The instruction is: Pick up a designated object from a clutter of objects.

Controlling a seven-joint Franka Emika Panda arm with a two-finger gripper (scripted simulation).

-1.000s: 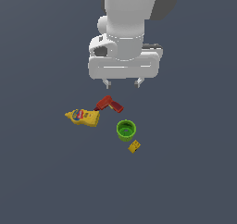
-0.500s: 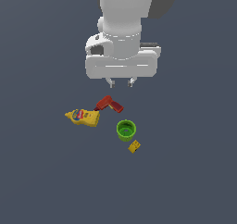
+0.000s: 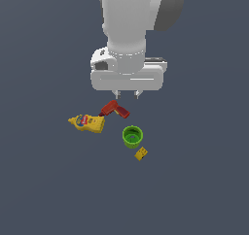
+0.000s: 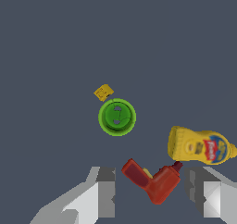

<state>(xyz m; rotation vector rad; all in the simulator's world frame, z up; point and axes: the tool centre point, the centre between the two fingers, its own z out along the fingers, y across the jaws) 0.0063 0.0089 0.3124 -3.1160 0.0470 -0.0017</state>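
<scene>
Our target, the small bright green round cup [image 3: 132,136] with its hollow mouth facing up, stands upright on the dark grey desk [image 3: 44,190], free of every neighbour. Just beside it lies the tiny yellow cube [image 3: 141,154], close but not touching. A little farther off sits the red L-shaped tool [image 3: 115,109], and beyond that the yellow mustard bottle [image 3: 87,123] lies on its side, its base end near the tool (whether the two actually touch we cannot tell). Above all of this hangs the white gripper [image 3: 126,94], its jaws spread apart and holding nothing; in the wrist view the red tool shows between the two fingers [image 4: 99,195], while the cup [image 4: 117,117] sits ahead of them, off the grasp line. We judge the step in hand to be the approach: nothing is grasped yet. The next move calls for shifting our open jaws sideways until they straddle the cup's rim, then descending straight, keeping clear of the cube and the tool, before closing.
</scene>
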